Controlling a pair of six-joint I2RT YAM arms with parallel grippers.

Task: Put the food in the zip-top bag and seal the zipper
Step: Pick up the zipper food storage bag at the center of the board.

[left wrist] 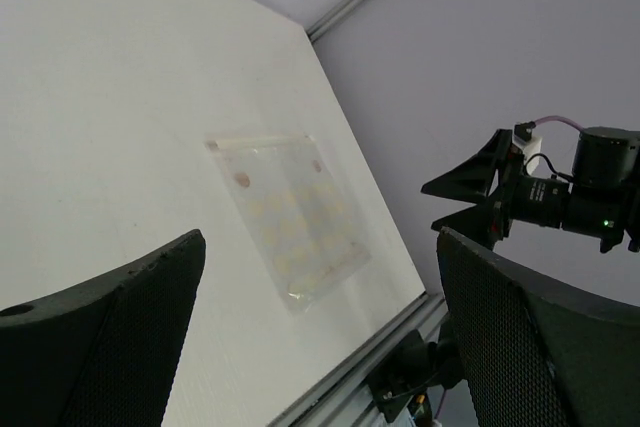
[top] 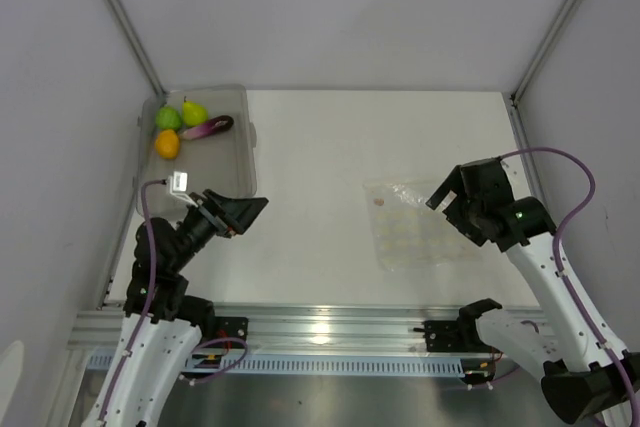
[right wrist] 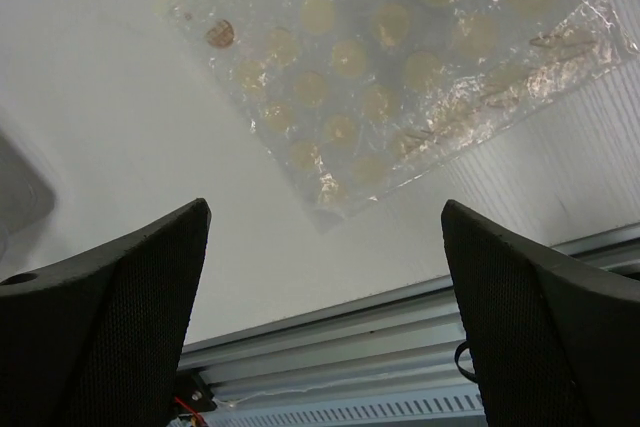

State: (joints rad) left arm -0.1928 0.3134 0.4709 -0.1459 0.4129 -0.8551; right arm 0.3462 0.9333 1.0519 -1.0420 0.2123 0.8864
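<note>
The food lies in a grey bin (top: 247, 152) at the back left: a green fruit (top: 168, 118), a pear (top: 195, 112), an eggplant (top: 207, 128) and an orange-yellow fruit (top: 167, 144). The clear zip-top bag (top: 415, 227) lies flat and empty right of centre, its red dot (right wrist: 220, 33) near one corner. A faint strip along its far edge is the zipper (left wrist: 258, 141). My left gripper (top: 243, 212) hovers open just in front of the bin, pointing at the bag (left wrist: 290, 217). My right gripper (top: 447, 202) hangs open over the bag's right side (right wrist: 390, 57), holding nothing.
A metal rail (top: 330, 325) runs along the table's near edge. Grey walls with metal posts close in the table on the left, right and back. The right arm (left wrist: 560, 197) shows in the left wrist view.
</note>
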